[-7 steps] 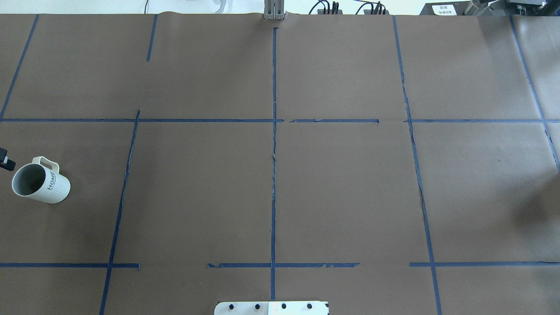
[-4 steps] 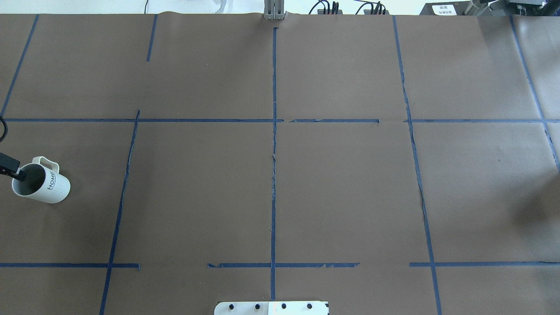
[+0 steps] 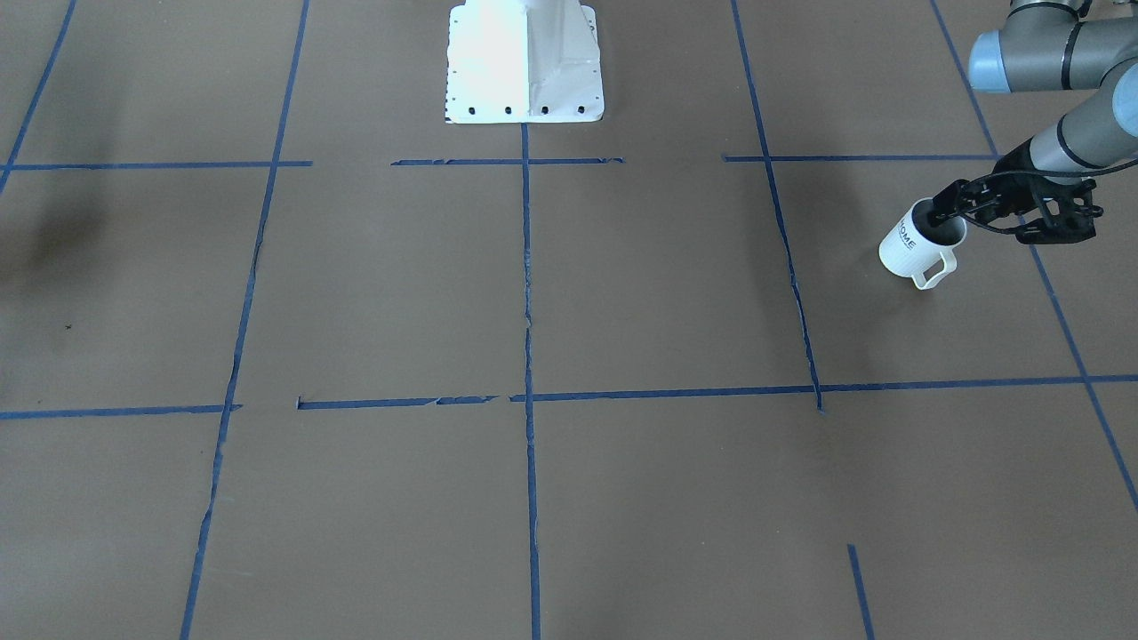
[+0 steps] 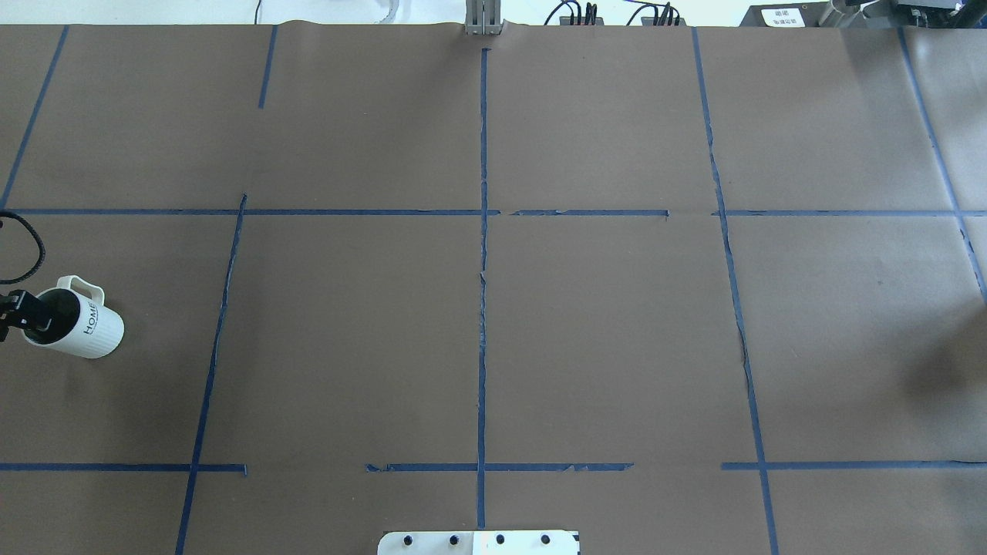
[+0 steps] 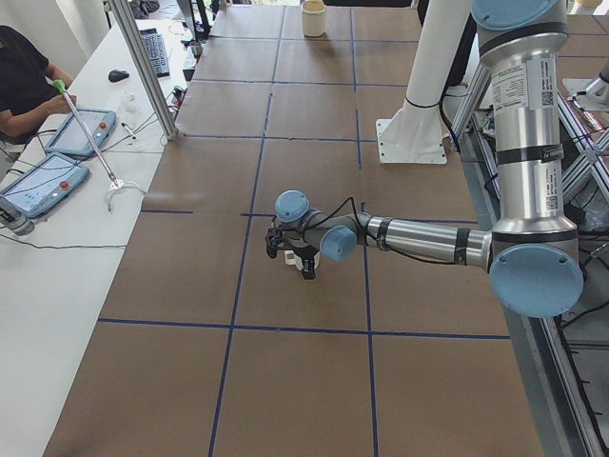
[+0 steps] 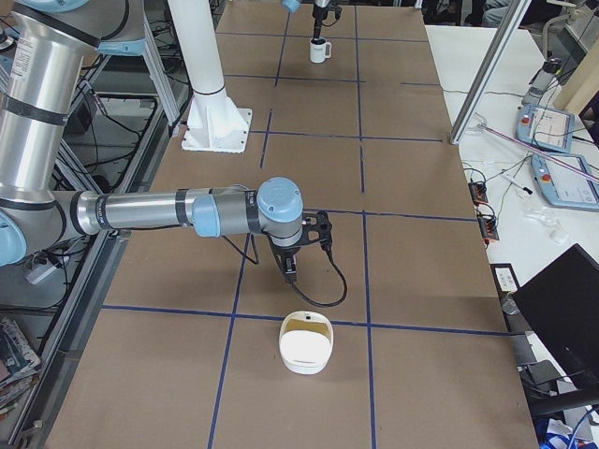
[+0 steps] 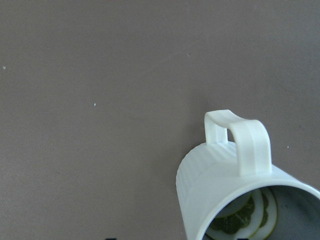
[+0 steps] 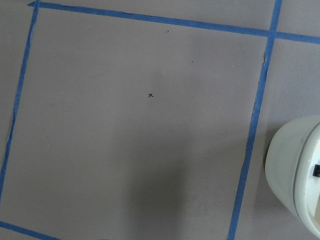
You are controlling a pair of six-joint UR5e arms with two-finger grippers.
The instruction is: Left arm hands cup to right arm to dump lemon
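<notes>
The white ribbed cup point(image 4: 85, 327) with "HOME" lettering stands upright at the table's far left, handle toward the far side. It also shows in the front view point(image 3: 909, 247) and far off in the right-side view point(image 6: 320, 51). Yellow-green lemon slices point(image 7: 242, 217) lie inside the cup point(image 7: 225, 180). My left gripper point(image 4: 27, 312) reaches in from the left edge with a fingertip over the cup's mouth; its jaws look open across the rim point(image 3: 941, 215). My right gripper point(image 6: 290, 271) hovers high over the table; it is open.
A cream round container point(image 6: 306, 343) sits on the table just in front of the right gripper, also at the right edge of the right wrist view point(image 8: 300, 175). The white robot base point(image 3: 524, 58) stands at the table's middle edge. Blue tape lines cross the brown table.
My left gripper has moved down, closer to the cup's mouth. Its cable loop has come into view. The cup has not moved.
</notes>
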